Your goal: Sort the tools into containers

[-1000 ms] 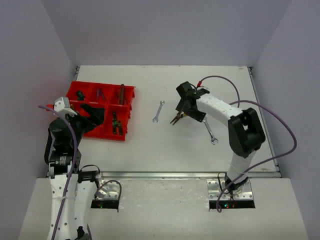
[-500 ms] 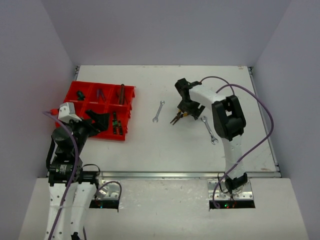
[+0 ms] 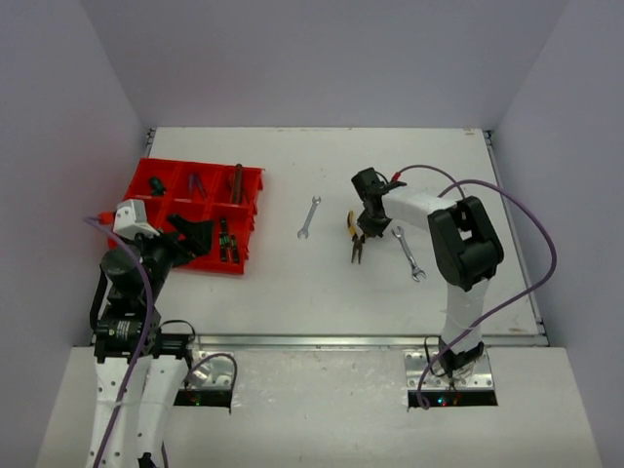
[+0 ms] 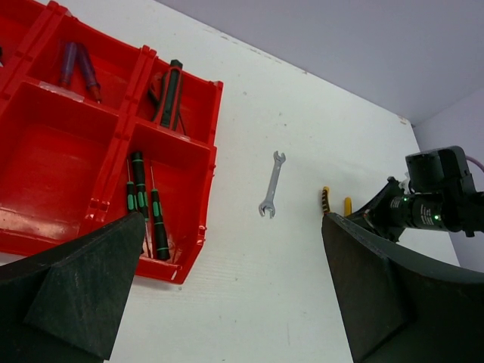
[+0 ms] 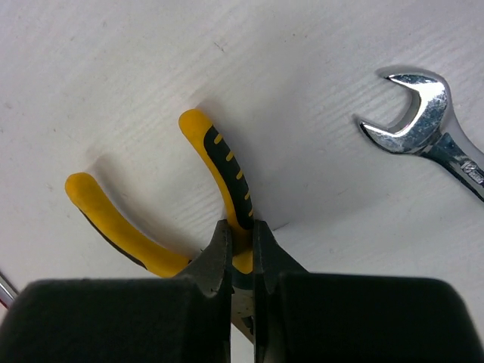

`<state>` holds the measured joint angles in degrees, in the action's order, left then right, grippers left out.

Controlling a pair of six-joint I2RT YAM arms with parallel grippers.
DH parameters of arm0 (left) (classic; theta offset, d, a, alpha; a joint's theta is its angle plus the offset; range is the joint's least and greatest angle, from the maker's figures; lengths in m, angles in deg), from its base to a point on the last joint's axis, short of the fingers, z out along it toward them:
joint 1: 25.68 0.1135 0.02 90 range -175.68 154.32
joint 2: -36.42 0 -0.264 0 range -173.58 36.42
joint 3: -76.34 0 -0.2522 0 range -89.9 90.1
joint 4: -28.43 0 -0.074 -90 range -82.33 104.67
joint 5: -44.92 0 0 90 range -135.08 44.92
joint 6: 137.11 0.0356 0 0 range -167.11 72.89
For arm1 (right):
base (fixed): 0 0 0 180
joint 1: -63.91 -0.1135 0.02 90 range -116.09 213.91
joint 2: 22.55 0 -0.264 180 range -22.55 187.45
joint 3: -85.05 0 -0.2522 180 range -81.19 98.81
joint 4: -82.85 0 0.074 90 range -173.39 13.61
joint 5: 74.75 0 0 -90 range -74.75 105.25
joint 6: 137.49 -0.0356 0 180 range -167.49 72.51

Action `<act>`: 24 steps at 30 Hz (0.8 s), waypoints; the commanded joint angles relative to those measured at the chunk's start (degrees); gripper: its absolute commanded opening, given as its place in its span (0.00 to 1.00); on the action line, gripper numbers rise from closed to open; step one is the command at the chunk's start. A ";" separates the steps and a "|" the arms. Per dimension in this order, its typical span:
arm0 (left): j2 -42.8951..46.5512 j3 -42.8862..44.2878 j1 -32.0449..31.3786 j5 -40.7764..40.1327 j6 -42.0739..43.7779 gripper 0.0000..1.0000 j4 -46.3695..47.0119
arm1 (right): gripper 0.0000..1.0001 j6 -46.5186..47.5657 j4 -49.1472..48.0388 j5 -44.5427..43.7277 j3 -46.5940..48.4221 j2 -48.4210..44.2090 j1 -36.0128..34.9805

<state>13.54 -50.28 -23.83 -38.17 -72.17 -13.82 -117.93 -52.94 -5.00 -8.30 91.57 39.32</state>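
Observation:
My right gripper [image 5: 240, 240] is shut on one yellow handle of the pliers [image 5: 227, 170], near their pivot. In the top view these pliers [image 3: 356, 244] point toward the near edge, right of the table's middle, and the right gripper [image 3: 363, 226] is on their handles. One silver wrench [image 3: 309, 216] lies to the left of them, and another silver wrench [image 3: 409, 253] lies to the right. The red tray [image 3: 210, 265] at the left holds green-black screwdrivers [image 4: 140, 200], a red-black knife [image 4: 170, 94] and blue-handled tools [image 4: 76, 64]. My left gripper [image 3: 195, 234] hangs open and empty over the tray's near right corner.
White walls close in the table at the back and on both sides. The right arm's purple cable [image 3: 531, 253] loops over the table's right part. From the left wrist the wrench [image 4: 271, 184] and the pliers' handle tips [image 4: 325, 200] show beyond the tray's right wall [image 4: 208, 181].
My right gripper has closed on a pliers handle and its wrist has turned, so the pliers swung from pointing left to pointing toward the near edge. The left arm drew back slightly, then stayed still.

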 commanded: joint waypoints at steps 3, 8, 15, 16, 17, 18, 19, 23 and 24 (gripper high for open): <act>-4.53 0.69 -0.52 6.24 0.99 1.00 2.96 | 0.00 12.38 -8.83 2.78 -9.89 -14.95 -4.38; -10.73 -4.18 -0.52 25.53 -5.16 1.00 14.84 | 0.00 21.07 -18.73 9.50 -18.28 -25.13 -9.57; -10.43 -17.03 -6.41 33.95 -21.59 1.00 44.47 | 0.00 19.54 -23.45 17.12 -21.63 -34.18 -14.32; -10.60 -17.98 -8.13 33.79 -23.00 1.00 46.77 | 0.00 18.93 -24.54 17.89 -22.01 -35.19 -14.78; -10.82 -18.24 -9.30 33.62 -23.26 1.00 48.53 | 0.00 18.63 -25.32 18.47 -22.31 -35.69 -15.36; -11.50 -18.94 -10.54 32.76 -23.93 1.00 49.97 | 0.00 18.43 -25.77 18.62 -22.46 -37.13 -16.07; -12.17 -19.24 -12.27 31.13 -24.09 1.00 51.54 | 0.00 18.26 -26.03 18.19 -22.49 -37.91 -17.16; -17.34 -18.75 -22.45 23.77 -22.49 1.00 54.21 | 0.00 18.13 -24.82 14.30 -21.07 -39.48 -20.95; -19.00 -18.40 -25.59 21.14 -21.45 1.00 54.45 | 0.00 17.98 -24.53 13.39 -20.82 -39.68 -21.57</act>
<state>-1.25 -69.89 -41.19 -10.30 -93.80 31.26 -99.10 -74.19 10.78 -31.04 54.20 20.33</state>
